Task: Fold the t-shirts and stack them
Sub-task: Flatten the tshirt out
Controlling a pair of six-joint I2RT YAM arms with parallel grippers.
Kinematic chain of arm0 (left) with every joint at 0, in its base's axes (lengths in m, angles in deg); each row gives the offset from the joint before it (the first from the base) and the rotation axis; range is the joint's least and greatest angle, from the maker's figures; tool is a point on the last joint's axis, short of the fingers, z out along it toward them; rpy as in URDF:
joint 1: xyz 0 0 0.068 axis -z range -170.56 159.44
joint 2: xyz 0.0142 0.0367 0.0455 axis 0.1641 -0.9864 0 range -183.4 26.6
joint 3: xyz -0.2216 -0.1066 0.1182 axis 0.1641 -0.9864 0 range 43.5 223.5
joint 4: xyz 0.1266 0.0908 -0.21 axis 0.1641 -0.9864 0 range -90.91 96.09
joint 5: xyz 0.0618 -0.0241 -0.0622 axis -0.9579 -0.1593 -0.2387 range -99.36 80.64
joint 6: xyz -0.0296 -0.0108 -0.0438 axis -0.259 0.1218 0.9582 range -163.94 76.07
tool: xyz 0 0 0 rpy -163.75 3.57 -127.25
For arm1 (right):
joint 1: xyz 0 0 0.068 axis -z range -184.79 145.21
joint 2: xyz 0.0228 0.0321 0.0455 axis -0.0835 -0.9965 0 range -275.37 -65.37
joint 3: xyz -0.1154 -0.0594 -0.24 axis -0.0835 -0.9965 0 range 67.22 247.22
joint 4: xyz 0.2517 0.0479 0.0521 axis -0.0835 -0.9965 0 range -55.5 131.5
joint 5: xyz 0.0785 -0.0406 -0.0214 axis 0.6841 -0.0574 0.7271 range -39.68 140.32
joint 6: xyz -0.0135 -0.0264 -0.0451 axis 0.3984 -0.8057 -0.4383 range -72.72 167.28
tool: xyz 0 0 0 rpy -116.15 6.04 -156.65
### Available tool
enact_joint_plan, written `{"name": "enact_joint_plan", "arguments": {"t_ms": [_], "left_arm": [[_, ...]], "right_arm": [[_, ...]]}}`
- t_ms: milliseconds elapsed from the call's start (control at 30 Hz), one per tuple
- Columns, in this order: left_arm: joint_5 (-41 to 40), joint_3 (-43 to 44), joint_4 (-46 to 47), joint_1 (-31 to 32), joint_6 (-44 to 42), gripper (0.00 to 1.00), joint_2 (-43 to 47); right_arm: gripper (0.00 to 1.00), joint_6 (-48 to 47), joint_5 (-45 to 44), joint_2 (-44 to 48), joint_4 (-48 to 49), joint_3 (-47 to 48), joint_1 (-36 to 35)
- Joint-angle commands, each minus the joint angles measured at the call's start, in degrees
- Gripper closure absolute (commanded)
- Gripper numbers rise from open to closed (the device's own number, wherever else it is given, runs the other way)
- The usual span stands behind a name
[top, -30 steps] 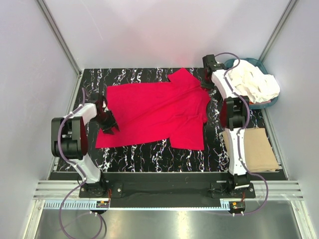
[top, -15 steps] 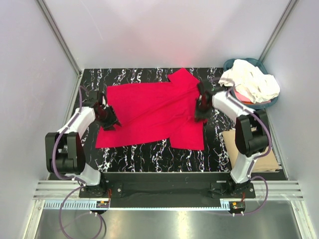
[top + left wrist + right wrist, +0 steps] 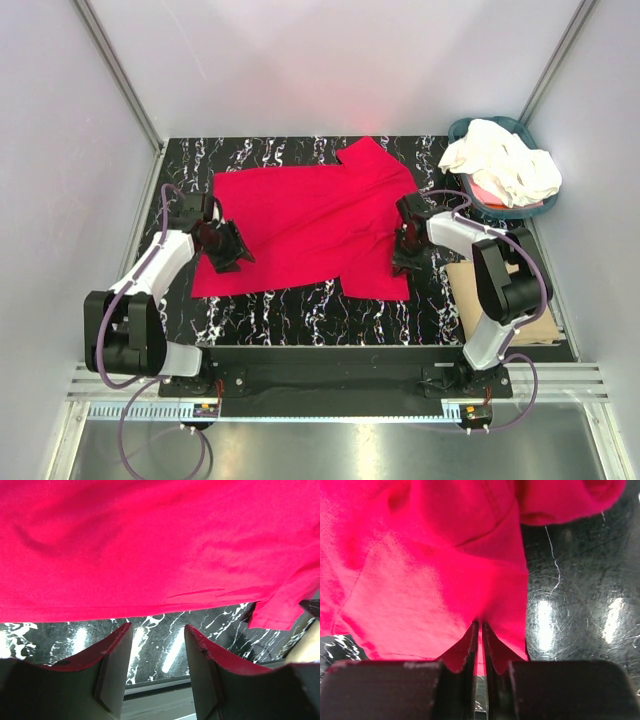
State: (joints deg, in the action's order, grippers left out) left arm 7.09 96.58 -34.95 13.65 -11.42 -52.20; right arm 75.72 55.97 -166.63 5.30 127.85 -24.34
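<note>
The black marbled surface (image 3: 300, 312) sits within white walls (image 3: 320, 60). The red t-shirt (image 3: 300, 220) lies spread flat between the two sets of jaws. The left jaws stand open, the hem just ahead of their tips. The right jaws are closed, pinching the shirt's side edge. Beyond them stands a basket (image 3: 463, 127) of white clothes (image 3: 505, 165). A folded tan shirt (image 3: 458, 295) lies near their outer side. Bare surface runs along the near edge.

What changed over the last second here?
The right tool swung from beside the basket toward the near side and pinched shut on the red t-shirt at its right edge. The left tool stayed at the shirt's left edge, open; the basket is unmoved.
</note>
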Motion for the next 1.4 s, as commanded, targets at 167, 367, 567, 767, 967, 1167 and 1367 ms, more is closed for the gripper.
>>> {"name": "enact_joint_plan", "arguments": {"t_ms": [167, 367, 567, 767, 967, 1167, 1367], "left_arm": [[-0.71, 3.34, 0.69, 0.45, 1.68, 0.48, 3.66], [-3.87, 4.4, 0.61, 0.19, 0.1, 0.47, 3.31], [-5.28, 6.95, 0.78, -0.25, -1.48, 0.46, 0.85], [-3.71, 11.43, 0.52, -0.25, -3.07, 0.45, -1.7], [-1.59, 9.68, 0.52, 0.1, -1.31, 0.45, -0.92], [-0.36, 9.06, 0.17, 0.1, -1.92, 0.45, 0.67], [0.51, 9.5, -0.27, 0.01, -2.28, 0.45, 0.41]], "right_arm": [[0.78, 9.06, -0.65, 3.95, -2.9, -9.1, -0.75], [0.77, 14.17, 5.41, 16.07, -9.49, -15.78, -1.45], [0.76, 16.2, 9.65, 26.97, -15.56, -20.28, -1.45], [0.67, 7.6, 0.16, 24.65, -15.3, -5.12, -1.37], [0.6, 0.65, 0.59, 10.05, -10.3, 3.8, -1.45], [0.57, -3.31, -2.57, 2.57, -5.8, 8.27, -1.89], [0.54, -2.08, -1.87, -1.92, -4.84, 8.11, -2.33]]}}
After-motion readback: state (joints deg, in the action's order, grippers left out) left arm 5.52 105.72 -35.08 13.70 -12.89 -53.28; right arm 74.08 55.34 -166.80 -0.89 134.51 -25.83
